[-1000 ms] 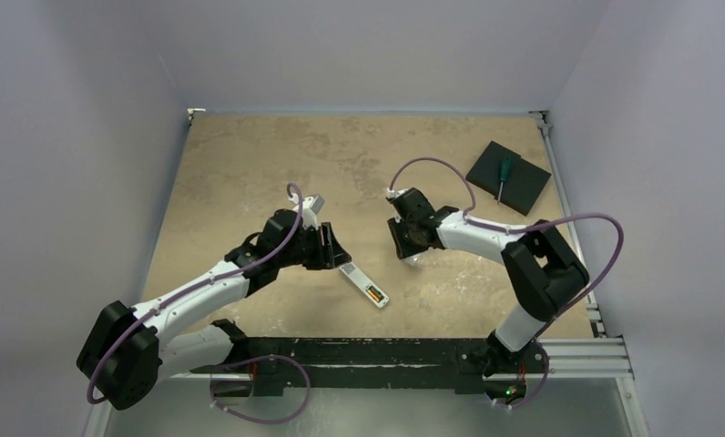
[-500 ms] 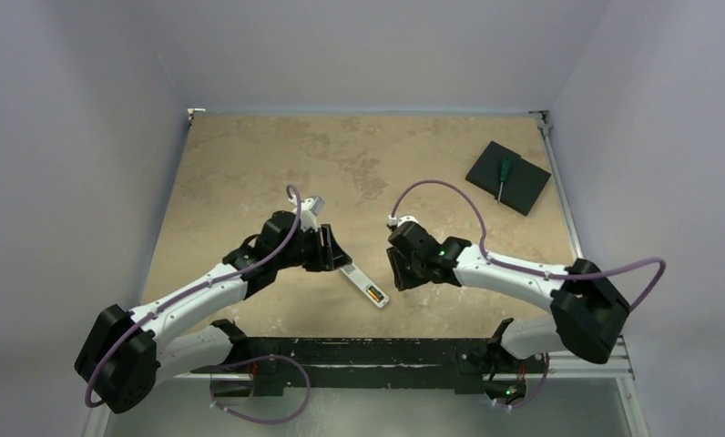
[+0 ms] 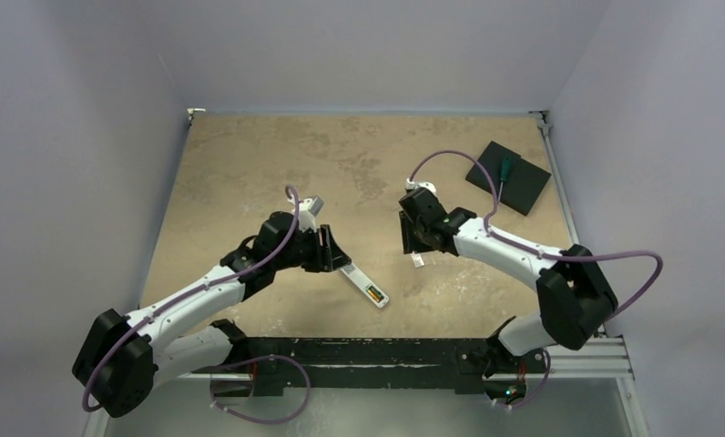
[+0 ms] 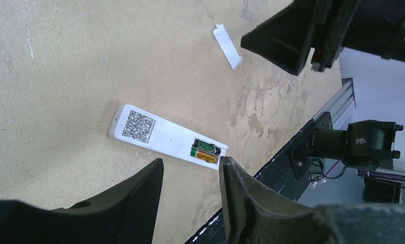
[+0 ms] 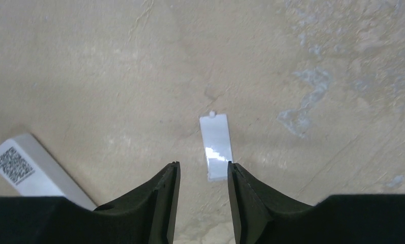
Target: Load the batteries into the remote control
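The white remote control [image 3: 360,281] lies back up on the table, with a QR code near one end [image 4: 160,134]. Its battery recess is uncovered; a gold-orange battery [image 4: 205,157] and a dark battery [image 4: 206,148] lie side by side in it. My left gripper [image 3: 339,255] is open and empty, hovering just above the remote's far end [image 4: 190,165]. My right gripper [image 3: 416,246] is open and empty [image 5: 202,168], right above a small white battery cover [image 5: 215,147] that lies flat on the table [image 3: 418,260]. A corner of the remote shows in the right wrist view [image 5: 27,170].
A black square pad [image 3: 514,182] with a green-handled screwdriver [image 3: 503,171] on it sits at the far right. A metal rail [image 3: 413,350] runs along the near table edge. Walls close off the left, back and right.
My right arm swung near toward the remote, then back out and away; its gripper now hangs over the white cover. The left arm and the remote have hardly moved.
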Controlling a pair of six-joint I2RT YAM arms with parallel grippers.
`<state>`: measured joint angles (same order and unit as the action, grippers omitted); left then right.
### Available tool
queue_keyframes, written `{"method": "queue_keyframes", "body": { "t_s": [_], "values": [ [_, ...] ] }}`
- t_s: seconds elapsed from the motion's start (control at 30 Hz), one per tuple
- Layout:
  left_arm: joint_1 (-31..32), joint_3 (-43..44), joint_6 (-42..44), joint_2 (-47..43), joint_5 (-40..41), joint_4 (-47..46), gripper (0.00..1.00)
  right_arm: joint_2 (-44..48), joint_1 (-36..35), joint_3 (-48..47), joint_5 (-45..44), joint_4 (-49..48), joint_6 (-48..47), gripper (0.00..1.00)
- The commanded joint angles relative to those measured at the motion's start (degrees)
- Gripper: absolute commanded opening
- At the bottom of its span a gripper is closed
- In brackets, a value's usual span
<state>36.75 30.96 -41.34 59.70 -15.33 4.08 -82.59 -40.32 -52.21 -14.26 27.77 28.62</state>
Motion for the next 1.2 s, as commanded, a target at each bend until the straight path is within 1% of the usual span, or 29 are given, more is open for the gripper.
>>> {"method": "queue_keyframes", "body": {
  "t_s": [0.0, 0.27, 0.43, 0.7, 0.9, 1.0, 1.07, 1.17],
  "values": [
    [-0.28, 0.15, 1.60, -1.34, -0.15, -0.24, 0.45, -3.87, 2.71, -4.87, -0.16, -3.60, -3.56, 0.47],
    [-0.28, 0.20, 1.79, -0.61, -0.22, -0.03, 0.45, -10.88, 6.65, -6.77, 2.80, -7.51, -4.87, 0.48],
    [-0.28, 0.36, 1.97, -0.04, -0.40, -0.12, 0.45, -13.26, 7.18, -6.60, 4.07, -7.92, -5.37, 0.47],
    [-0.28, 0.28, 1.96, 0.50, -0.66, -0.55, 0.45, -12.92, 7.25, -3.02, 4.99, -8.35, -5.46, 0.46],
    [-0.28, 0.16, 1.97, 0.29, -0.76, -0.48, 0.45, -11.85, 7.19, 0.42, 6.69, -9.32, -5.16, 0.44],
    [-0.35, 0.07, 1.88, 0.09, -0.75, -0.47, 0.45, -11.37, 7.23, 2.02, 5.54, -9.39, -5.37, 0.43],
    [-0.28, -0.01, 1.95, 0.02, -0.75, -0.47, 0.45, -10.57, 7.15, 3.38, 6.02, -9.87, -5.27, 0.40],
    [-0.28, -0.19, 1.90, -0.15, -0.83, -0.47, 0.45, -9.12, 6.95, 5.80, 6.34, -10.15, -4.46, 0.39]
  ]
}}
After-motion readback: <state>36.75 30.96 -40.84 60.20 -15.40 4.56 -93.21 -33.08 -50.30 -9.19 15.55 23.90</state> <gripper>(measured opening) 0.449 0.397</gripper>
